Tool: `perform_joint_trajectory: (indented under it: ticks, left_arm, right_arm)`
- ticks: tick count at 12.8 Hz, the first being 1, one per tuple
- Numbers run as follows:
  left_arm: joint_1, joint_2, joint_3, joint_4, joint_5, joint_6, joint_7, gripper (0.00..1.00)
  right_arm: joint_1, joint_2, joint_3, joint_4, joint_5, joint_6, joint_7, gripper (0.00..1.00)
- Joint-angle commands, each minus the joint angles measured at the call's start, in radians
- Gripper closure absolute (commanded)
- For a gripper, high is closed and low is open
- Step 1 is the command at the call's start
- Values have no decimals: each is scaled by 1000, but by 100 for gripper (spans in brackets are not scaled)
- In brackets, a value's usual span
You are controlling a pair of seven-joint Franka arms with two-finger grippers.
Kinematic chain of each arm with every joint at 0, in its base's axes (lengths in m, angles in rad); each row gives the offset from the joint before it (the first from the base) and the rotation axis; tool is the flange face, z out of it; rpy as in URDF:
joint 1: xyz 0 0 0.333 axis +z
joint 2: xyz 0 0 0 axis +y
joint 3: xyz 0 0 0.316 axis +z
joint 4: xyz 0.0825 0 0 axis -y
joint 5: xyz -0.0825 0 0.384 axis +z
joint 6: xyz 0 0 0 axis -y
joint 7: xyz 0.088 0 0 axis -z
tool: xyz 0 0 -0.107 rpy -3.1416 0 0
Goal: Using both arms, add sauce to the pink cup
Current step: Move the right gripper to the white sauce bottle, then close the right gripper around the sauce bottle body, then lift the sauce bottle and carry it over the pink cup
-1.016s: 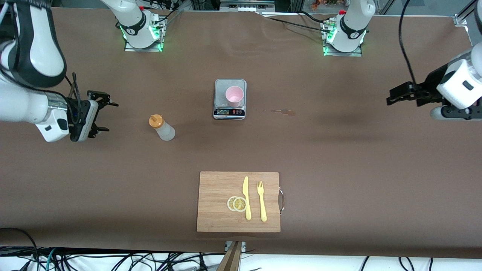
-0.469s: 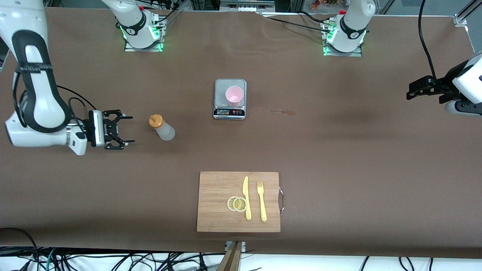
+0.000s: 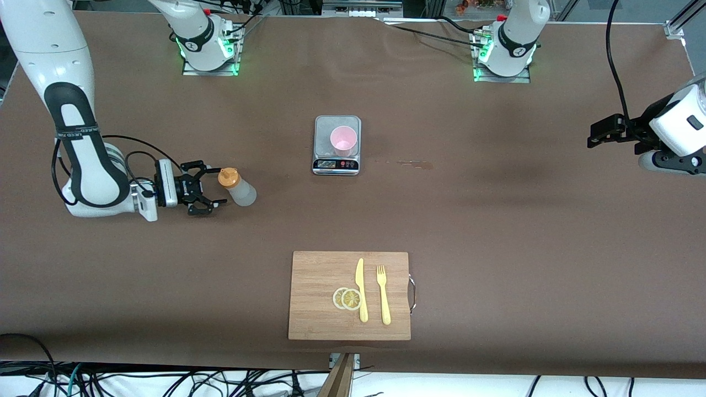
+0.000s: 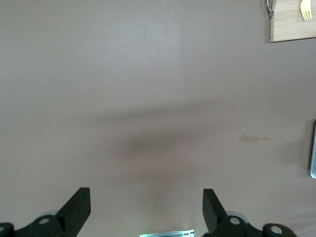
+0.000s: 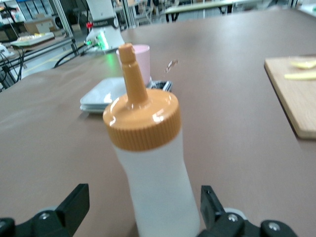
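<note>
Landmark: the kitchen scale [image 3: 337, 144], a grey platform with a small display and buttons on the edge nearer the front camera; the display's figures cannot be read.
Pink cup: the pink cup [image 3: 343, 140] stands upright on the scale's platform, toward the left arm's end of it; it also shows past the bottle's nozzle in the right wrist view [image 5: 140, 60].
Sauce: the sauce bottle [image 3: 237, 186] stands on the table, nearer the front camera than the scale and toward the right arm's end; orange cap and nozzle on top, whitish body with no label to be seen [image 5: 150, 165].
Right gripper: the right gripper [image 3: 210, 187] is low over the table just beside the sauce bottle, on the side away from the scale; its fingers [image 5: 74, 205] stand wide apart with the bottle just ahead of their tips, not touching it.
Left gripper: the left gripper [image 3: 598, 132] hangs over bare table well toward the left arm's end from the scale, fingers [image 4: 78, 210] spread apart, holding nothing.
Writing: dark lettering on the right arm's link, too small to read.
Cutting board: a wooden cutting board [image 3: 320, 275] lies well nearer the front camera than the scale, close to the table's edge, carrying two lemon slices [image 3: 347, 298], a yellow knife [image 3: 360, 289] and a yellow fork [image 3: 383, 294].
Stain: a small brownish stain [image 3: 415, 163] lies just beside the scale toward the left arm's end.
Open room: bare brown table [image 3: 496, 231] lies between scale and bottle, and between scale and board.
</note>
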Motion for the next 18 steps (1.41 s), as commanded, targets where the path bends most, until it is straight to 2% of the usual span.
perform_joint_trajectory:
  ticks: [1, 3, 5, 6, 7, 8, 9, 11, 12, 13, 15, 18]
  left_arm:
    - [-1, 6, -6, 18, 13, -16, 21, 0]
    - [-1, 6, -4, 18, 13, -16, 21, 0]
    - [-2, 8, -6, 18, 13, -16, 19, 0]
    - [-2, 8, -6, 18, 13, -16, 19, 0]
    - [-2, 8, -6, 18, 13, -16, 19, 0]
    - [-2, 8, -6, 18, 13, -16, 19, 0]
    - [-2, 8, -6, 18, 13, -16, 19, 0]
    - [-2, 9, -6, 18, 13, -15, 18, 0]
    - [-2, 12, -6, 18, 13, -15, 19, 0]
    - [-2, 12, -6, 18, 13, -15, 19, 0]
    - [-2, 12, -6, 18, 13, -15, 19, 0]
    - [-2, 12, -6, 18, 13, -15, 19, 0]
  right_arm:
    - [26, -13, 4, -67, 102, -6, -109, 0]
    - [41, -13, 4, -99, 154, -10, -161, 0]
    - [43, -9, 4, -107, 166, -10, -188, 0]
    - [43, -1, 4, -105, 166, -8, -188, 12]
    - [43, 1, 4, -104, 168, -6, -186, 50]
    - [43, -1, 4, -98, 168, -5, -177, 81]
    - [47, -10, 4, -90, 168, 3, -160, 98]
    - [104, -86, -7, -81, 153, 35, 14, 100]
    - [156, -151, -30, -81, 104, 97, 133, 100]
    - [229, -201, -57, -81, 34, 131, 264, 100]
    - [387, -266, -132, -81, -42, 199, 477, 100]
    - [649, -312, -244, -81, -174, 273, 776, 100]
